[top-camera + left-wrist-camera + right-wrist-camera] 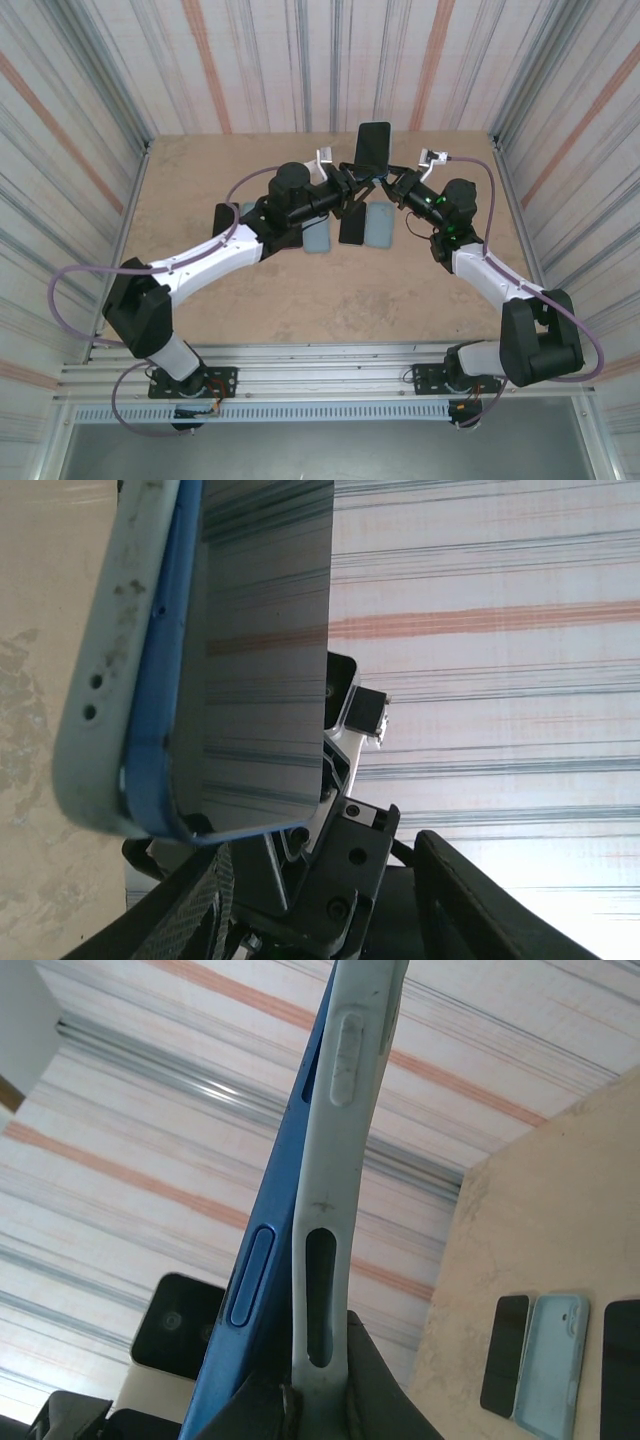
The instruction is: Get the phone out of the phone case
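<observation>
A blue phone point(373, 145) stands upright above the far middle of the table, held by my right gripper. In the right wrist view the phone point(272, 1220) is parted along its side from the pale phone case point(335, 1150). My right gripper point(322, 1375) is shut on the case's lower edge. In the left wrist view the phone's glossy screen point(265, 650) faces right, with the case point(105, 660) behind it. My left gripper point(325, 880) is open just below the phone's bottom corner, its fingers point(195, 910) half spread. Seen from above, the left gripper point(350, 190) and right gripper point(392, 188) meet under the phone.
On the table below lie a pale blue case point(316, 238), a dark phone point(352, 225), another pale blue case point(380, 224) and a dark phone point(225, 218) beside the left arm. Striped walls close in the table on three sides.
</observation>
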Robot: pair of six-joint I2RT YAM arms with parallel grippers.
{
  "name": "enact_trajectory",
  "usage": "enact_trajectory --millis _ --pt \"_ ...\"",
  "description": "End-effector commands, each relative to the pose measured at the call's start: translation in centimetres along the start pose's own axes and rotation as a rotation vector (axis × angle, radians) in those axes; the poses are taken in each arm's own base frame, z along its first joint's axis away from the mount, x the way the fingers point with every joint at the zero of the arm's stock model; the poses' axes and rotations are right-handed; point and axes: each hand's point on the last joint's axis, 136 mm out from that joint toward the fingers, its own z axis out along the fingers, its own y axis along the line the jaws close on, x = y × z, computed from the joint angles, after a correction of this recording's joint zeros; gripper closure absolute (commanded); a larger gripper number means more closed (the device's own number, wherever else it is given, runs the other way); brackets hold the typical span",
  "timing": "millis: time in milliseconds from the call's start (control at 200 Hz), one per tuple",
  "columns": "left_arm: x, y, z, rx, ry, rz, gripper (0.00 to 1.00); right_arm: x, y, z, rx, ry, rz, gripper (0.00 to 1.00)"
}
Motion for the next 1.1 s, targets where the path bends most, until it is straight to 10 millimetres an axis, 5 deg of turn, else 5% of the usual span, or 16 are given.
enact_trajectory --millis 0,556,862,1092 --pt "-0.7 -2.1 0.4 0.073 -0.032 -0.016 0.49 -0.6 4.7 -0.3 -0.11 -0.022 -0.121 0.99" --pt "-3.8 1.3 0.4 0.009 -0.156 -0.101 0.49 -0.1 5.2 -1.4 -0.133 -0.092 -0.138 1.0" --pt "-4.4 1.4 0.2 0.018 -0.175 -0.118 0.62 0.0 5.2 -1.3 -0.146 -0.103 -0.155 1.0" --pt "-5.2 -0.9 0.2 0.056 -0.171 -0.073 0.79 0.2 4.5 -1.1 -0.135 -0.096 -0.138 1.0"
